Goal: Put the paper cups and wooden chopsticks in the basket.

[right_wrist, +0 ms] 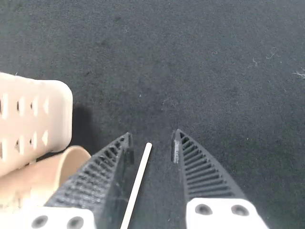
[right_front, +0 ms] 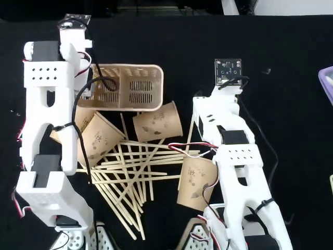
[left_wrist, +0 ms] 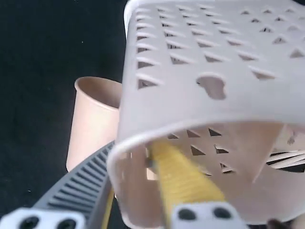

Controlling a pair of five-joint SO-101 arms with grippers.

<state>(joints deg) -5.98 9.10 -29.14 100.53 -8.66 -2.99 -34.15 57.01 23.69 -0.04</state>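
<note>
**Tan printed paper cups** [right_front: 157, 121]: 4 counted, lying on their sides on the black worktop [right_front: 291, 104], centre of the high view, around and partly over the sticks. 1 half hidden under the left arm [right_front: 49, 114]. Judged light, thin-walled and easily crushed. Best taken at the rim, 1 finger inside, with a gentle squeeze.

**Pale wooden chopsticks** [right_front: 130, 172]: loose crossed pile, lower centre of the high view, just below the basket. Judged light, stiff and thin, prone to roll or pivot in a grip. Best taken across the shaft near mid-length, 1 or 2 at a time.

**Cream perforated plastic basket** [right_front: 127, 86]: upper centre-left of the high view, tipped, with a slotted wall toward the camera. Judged light and rigid with slightly springy walls. Rim the natural hold.

**Left gripper** [left_wrist: 133, 145]: at the basket rim, yellow finger [left_wrist: 181, 176] inside and grey finger [left_wrist: 81, 191] outside. Apparently closed on the wall between them.

**Right gripper** [right_wrist: 151, 140]: moderately open and low over the worktop, just right of the basket's corner. Single chopstick [right_wrist: 138, 181] lying between the jaws, seemingly touching neither. Nothing held.
</note>
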